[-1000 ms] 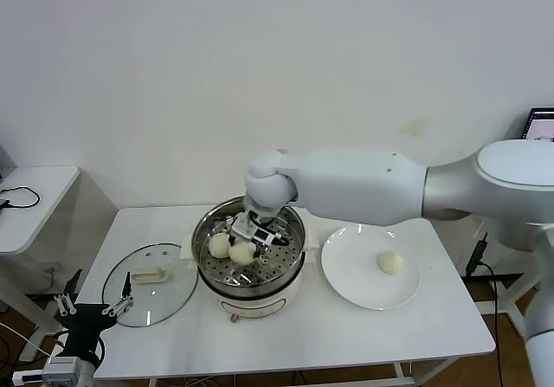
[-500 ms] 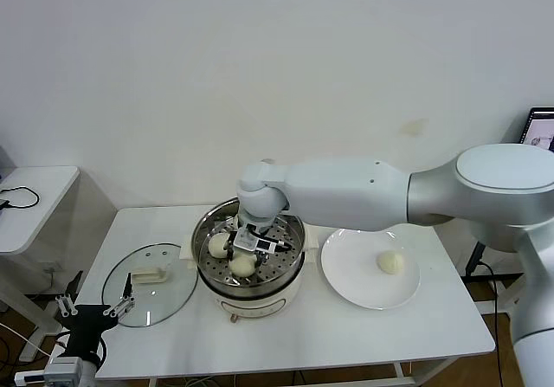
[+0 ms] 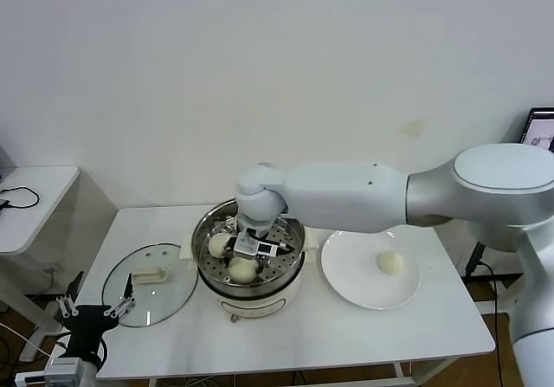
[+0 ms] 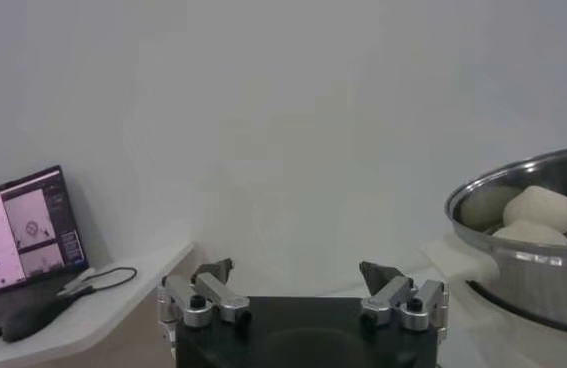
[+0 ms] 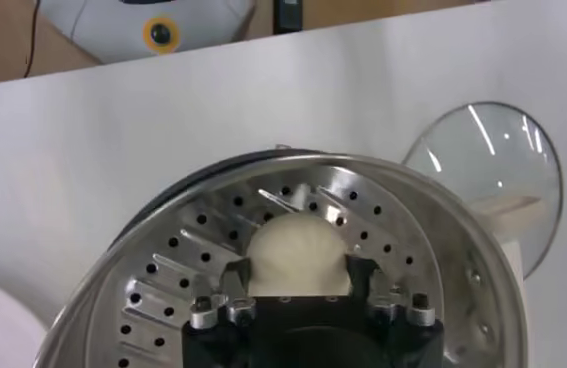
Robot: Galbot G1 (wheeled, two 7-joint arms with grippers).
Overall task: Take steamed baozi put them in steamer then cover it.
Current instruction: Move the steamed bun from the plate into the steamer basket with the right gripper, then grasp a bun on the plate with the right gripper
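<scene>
The steamer (image 3: 202, 229) stands mid-table, uncovered. In the head view two steamed baozi (image 3: 219, 244) (image 3: 243, 268) show on its perforated tray. My right gripper (image 3: 253, 250) reaches into the pot. In the right wrist view it (image 5: 300, 268) is open, one finger on either side of a baozi (image 5: 298, 245) that rests on the tray (image 5: 183, 270). Another baozi (image 3: 390, 262) lies on the white plate (image 3: 355, 279). The cover (image 3: 164, 296) lies flat on the table, left of the steamer. My left gripper (image 3: 93, 302) (image 4: 298, 268) hangs open and empty near the table's front left corner.
The left wrist view shows the steamer wall (image 4: 533, 270) with two baozi tops (image 4: 541, 208) above its rim. A side table (image 3: 30, 196) stands to the left and carries a laptop (image 4: 18, 230). Bare tabletop lies in front of the steamer.
My right gripper has come down into the steamer with the baozi, set it on the tray and opened its fingers. The left arm has not moved.
</scene>
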